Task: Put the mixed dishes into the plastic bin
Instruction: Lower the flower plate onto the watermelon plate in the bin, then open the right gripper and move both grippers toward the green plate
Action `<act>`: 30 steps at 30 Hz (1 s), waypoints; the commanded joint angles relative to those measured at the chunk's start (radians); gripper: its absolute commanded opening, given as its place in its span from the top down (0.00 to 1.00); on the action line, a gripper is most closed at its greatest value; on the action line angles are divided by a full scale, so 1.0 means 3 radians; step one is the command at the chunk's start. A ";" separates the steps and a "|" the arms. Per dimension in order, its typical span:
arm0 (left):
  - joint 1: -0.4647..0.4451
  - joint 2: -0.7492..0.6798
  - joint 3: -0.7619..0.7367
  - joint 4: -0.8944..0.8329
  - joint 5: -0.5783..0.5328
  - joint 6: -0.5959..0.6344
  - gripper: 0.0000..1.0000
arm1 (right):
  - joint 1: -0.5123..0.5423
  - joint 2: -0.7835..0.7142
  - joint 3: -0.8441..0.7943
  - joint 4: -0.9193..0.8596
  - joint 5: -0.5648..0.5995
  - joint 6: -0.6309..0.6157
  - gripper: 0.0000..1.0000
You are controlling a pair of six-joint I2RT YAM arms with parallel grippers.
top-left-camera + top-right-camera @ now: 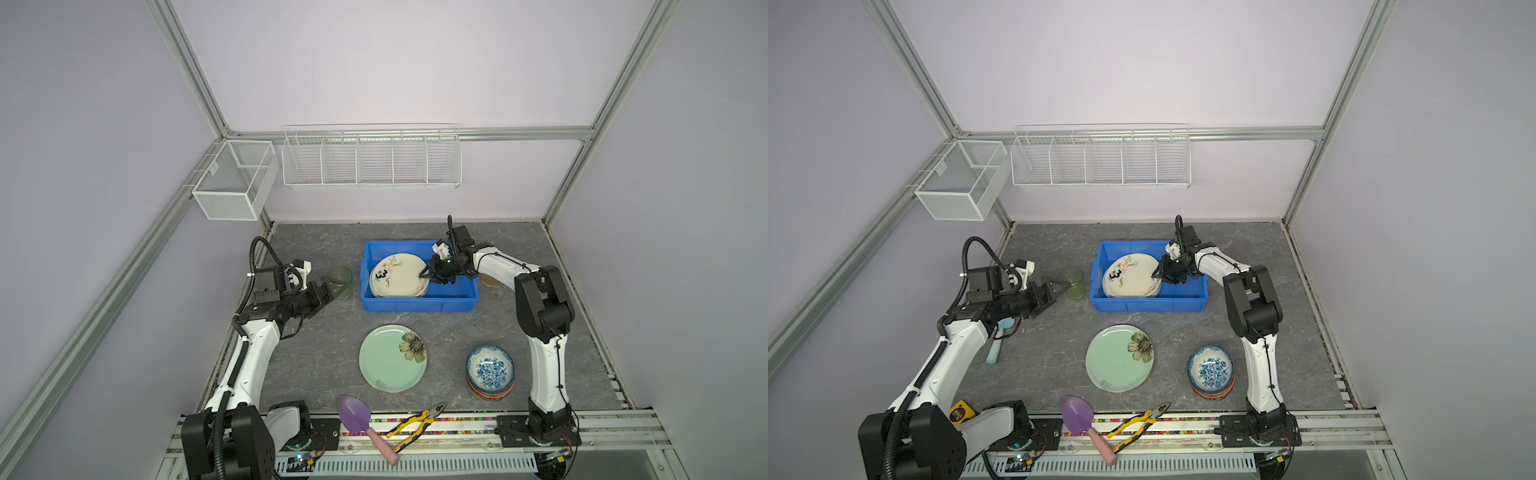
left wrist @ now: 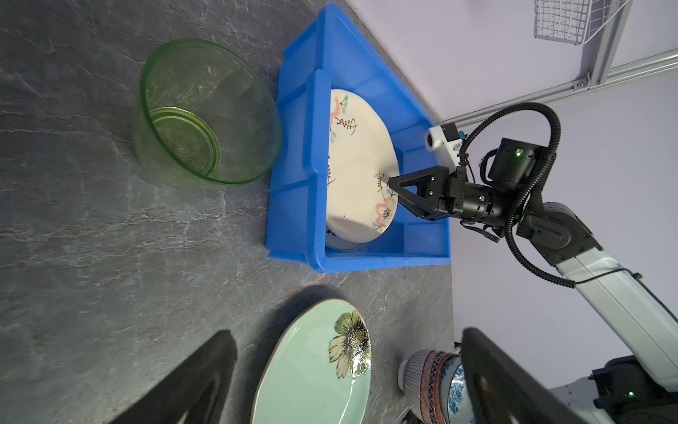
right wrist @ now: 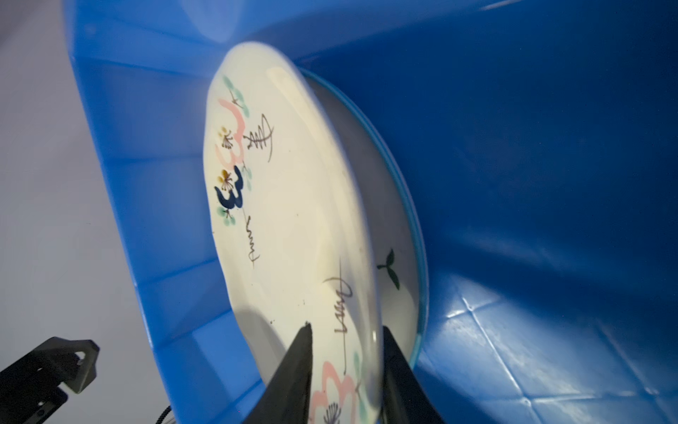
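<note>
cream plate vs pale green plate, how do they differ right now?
Cream plate sits in the blue bin atop another plate; pale green plate lies on the table outside it. Right end effector straddles the cream plate's rim; nothing touches the pale green plate. Cream plate shows pink blossoms; pale green plate one large flower. Both round, face up.

Purple trowel [image 1: 354,412] nr yellow pliers [image 1: 419,419]
</note>
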 commanded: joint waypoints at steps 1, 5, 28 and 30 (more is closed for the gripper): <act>-0.0004 0.0012 -0.0027 0.0059 0.0058 0.0023 0.04 | 0.0010 -0.0081 0.0069 -0.0173 0.0186 -0.0192 0.66; -0.0004 0.0025 -0.0026 0.0063 0.0059 0.0025 0.04 | 0.0025 -0.0117 0.0060 -0.0211 0.0280 -0.0237 0.64; -0.0058 0.0083 0.0032 -0.0183 -0.0260 0.0138 0.05 | 0.0122 -0.0397 -0.0018 -0.0239 0.0384 -0.0306 0.61; -0.0056 0.0074 0.0026 -0.0203 -0.0272 0.0142 0.05 | 0.0121 -0.0517 -0.0043 -0.0284 0.0429 -0.0343 0.59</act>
